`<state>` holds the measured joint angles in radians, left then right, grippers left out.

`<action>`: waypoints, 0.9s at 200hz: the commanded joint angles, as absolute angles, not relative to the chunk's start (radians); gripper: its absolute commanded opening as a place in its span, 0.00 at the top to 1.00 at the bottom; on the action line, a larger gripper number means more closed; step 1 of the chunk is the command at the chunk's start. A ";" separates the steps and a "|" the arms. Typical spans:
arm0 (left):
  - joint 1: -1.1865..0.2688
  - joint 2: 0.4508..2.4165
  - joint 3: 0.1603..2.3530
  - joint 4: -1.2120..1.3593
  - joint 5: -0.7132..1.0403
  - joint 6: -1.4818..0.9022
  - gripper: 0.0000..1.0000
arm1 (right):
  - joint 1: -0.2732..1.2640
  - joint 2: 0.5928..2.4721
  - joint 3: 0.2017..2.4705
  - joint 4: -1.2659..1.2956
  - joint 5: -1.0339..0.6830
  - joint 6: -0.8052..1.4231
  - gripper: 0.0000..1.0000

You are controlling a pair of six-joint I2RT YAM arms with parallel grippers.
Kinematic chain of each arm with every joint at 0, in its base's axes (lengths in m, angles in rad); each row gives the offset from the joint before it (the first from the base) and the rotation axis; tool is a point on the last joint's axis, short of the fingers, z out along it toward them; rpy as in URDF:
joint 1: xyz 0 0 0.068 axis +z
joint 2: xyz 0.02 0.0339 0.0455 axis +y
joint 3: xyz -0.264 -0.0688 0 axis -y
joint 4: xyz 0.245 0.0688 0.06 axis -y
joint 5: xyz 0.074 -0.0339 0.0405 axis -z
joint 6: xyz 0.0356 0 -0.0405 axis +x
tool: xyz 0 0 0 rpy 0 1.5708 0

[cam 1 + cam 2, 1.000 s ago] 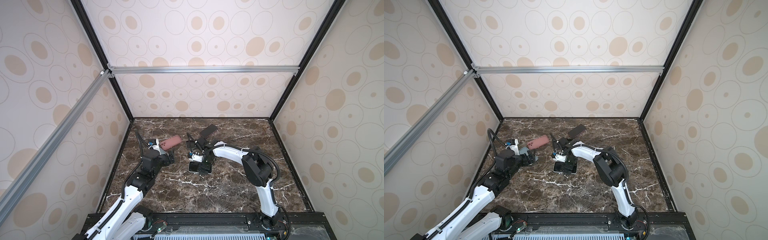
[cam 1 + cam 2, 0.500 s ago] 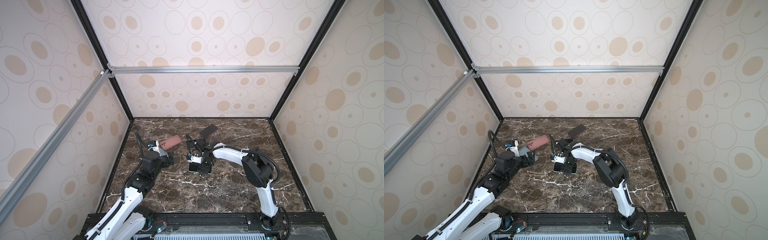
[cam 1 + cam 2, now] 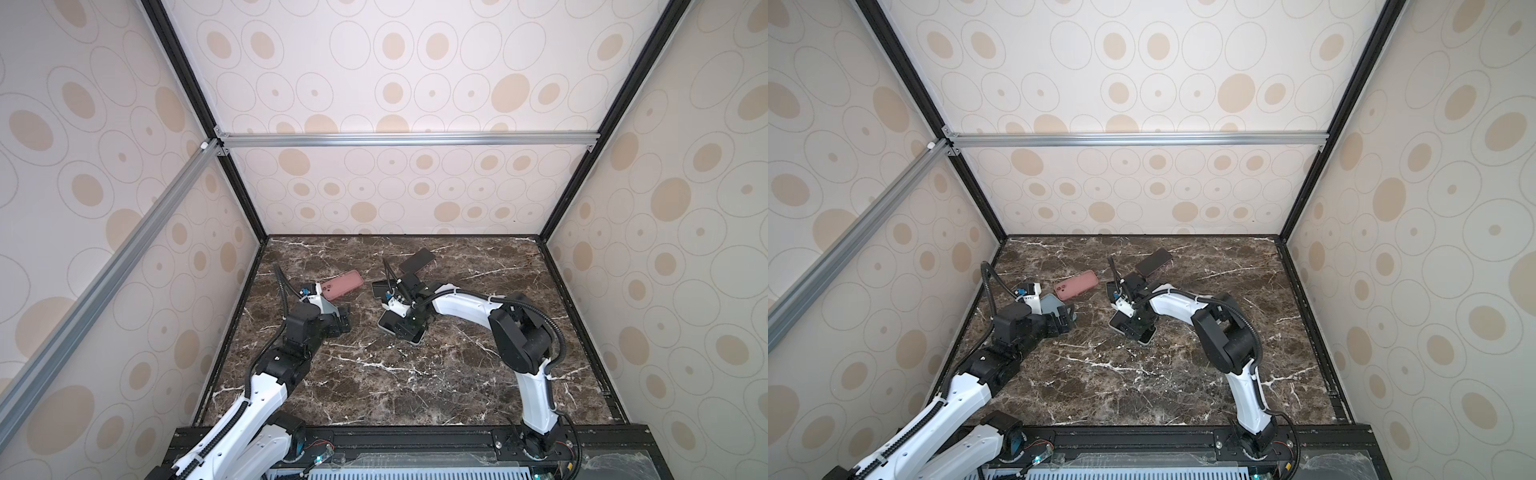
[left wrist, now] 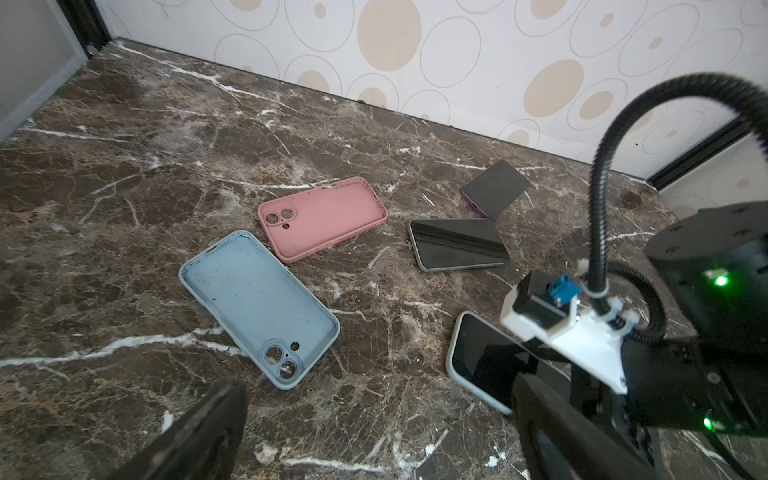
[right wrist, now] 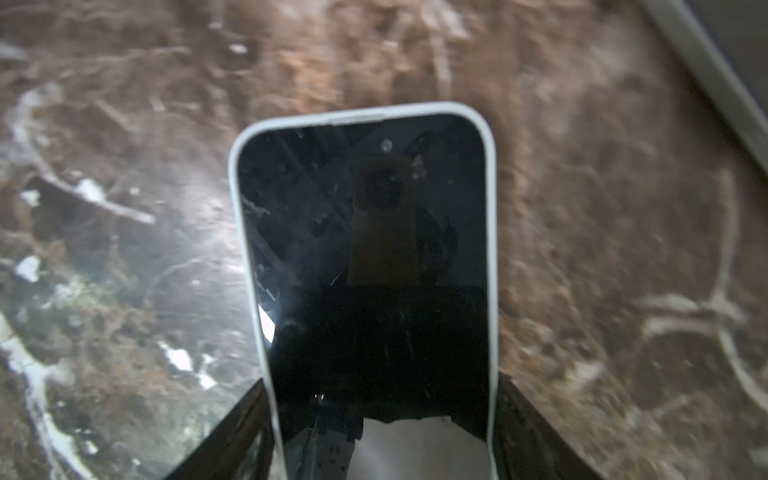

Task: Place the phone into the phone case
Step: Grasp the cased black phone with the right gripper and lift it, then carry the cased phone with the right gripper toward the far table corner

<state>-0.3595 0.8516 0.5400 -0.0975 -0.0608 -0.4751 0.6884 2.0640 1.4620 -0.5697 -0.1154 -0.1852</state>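
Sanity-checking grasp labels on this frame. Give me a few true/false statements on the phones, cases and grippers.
1. The right gripper is closed on the long edges of the white-edged phone. True.
2. The pink phone case holds a phone. False: it lies empty, open side up.
3. The left gripper grips the blue phone case. False: it is open and empty; that case lies on the marble table.
4. Two other phones, a silver-edged phone and a purple phone, lie apart from both cases. True.
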 commanded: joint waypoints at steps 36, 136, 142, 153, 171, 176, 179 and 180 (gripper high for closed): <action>-0.354 0.902 0.542 -0.025 0.046 -0.448 0.00 | 0.496 1.974 1.424 -0.571 -0.055 0.043 0.72; -0.354 0.944 0.551 -0.021 0.067 -0.455 0.00 | 0.192 2.036 1.583 -0.681 0.093 0.102 0.73; -0.354 0.943 0.550 -0.019 0.067 -0.457 0.00 | 0.177 2.044 1.592 -0.685 0.092 0.104 0.73; -0.354 0.946 0.552 -0.017 0.069 -0.460 0.00 | 0.150 2.059 1.609 -0.684 0.084 0.107 0.73; -0.354 0.951 0.556 -0.012 0.074 -0.460 0.00 | 0.111 2.090 1.653 -0.689 0.074 0.104 0.73; -0.354 0.953 0.557 -0.012 0.075 -0.459 0.00 | 0.101 2.101 1.670 -0.698 0.078 0.101 0.73; -0.354 0.955 0.558 -0.012 0.075 -0.459 0.00 | 0.098 2.108 1.680 -0.701 0.080 0.100 0.73; -0.354 0.955 0.559 -0.013 0.075 -0.459 0.00 | 0.095 2.110 1.684 -0.703 0.081 0.098 0.73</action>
<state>-0.3595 0.9478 0.5388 -0.0364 0.0658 -0.4706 0.1223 2.0632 1.6112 -0.6731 0.0696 0.0902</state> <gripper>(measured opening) 0.999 0.743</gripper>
